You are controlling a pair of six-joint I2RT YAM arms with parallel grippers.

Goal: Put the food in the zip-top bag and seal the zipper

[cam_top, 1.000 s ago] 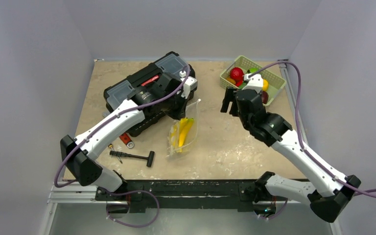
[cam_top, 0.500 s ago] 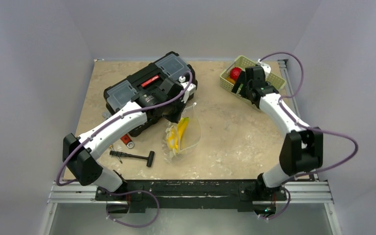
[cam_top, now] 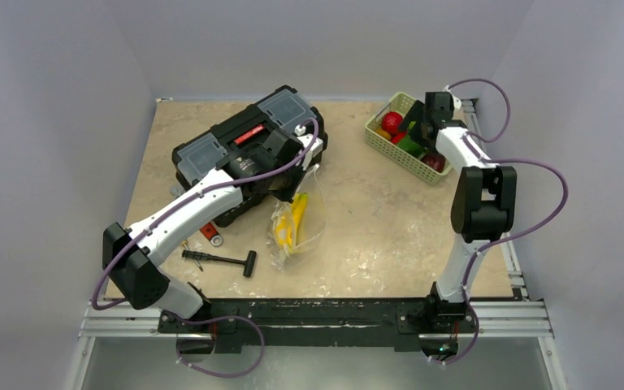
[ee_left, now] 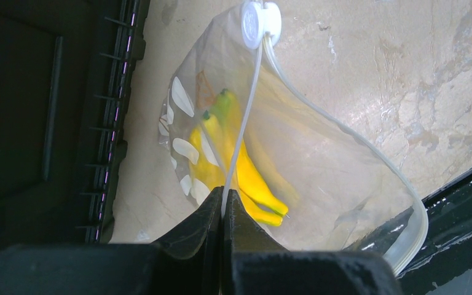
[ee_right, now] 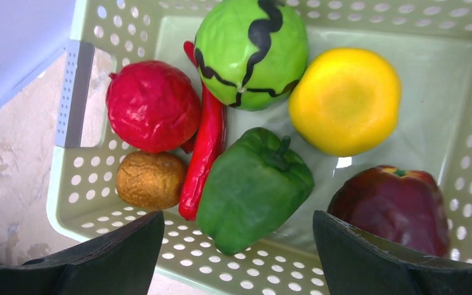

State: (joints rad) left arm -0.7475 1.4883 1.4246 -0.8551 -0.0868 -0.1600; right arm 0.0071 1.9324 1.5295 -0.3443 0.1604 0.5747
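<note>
zip-top bag [cam_top: 302, 227] in the top view hangs tilted from the left gripper [cam_top: 296, 191], just beside the black toolbox [cam_top: 211, 150], with its lower end down at the table [cam_top: 374, 236]. yellow shows inside it. right gripper [cam_top: 419, 130] is over the pale green basket [cam_top: 386, 146] at the far right corner. black-handled tool [cam_top: 221, 260] lies near the left arm, apart from the bag.

left wrist: we see the fingers pressed together, pinching the zipper [ee_left: 246, 123] strip. the mouth gapes open to one side. bananas [ee_left: 249, 178] lie inside the bag. white slider [ee_left: 260, 21] sits at the far end of the strip.

right wrist: fingers spread wide, nothing between them, above the basket's near wall. in the basket we count striped green melon [ee_right: 251, 52], yellow fruit [ee_right: 344, 101], green pepper [ee_right: 252, 187], red chili [ee_right: 206, 147], red round fruit [ee_right: 152, 106], brown piece [ee_right: 150, 179] and dark red apple [ee_right: 393, 206]. pepper touches the chili.
</note>
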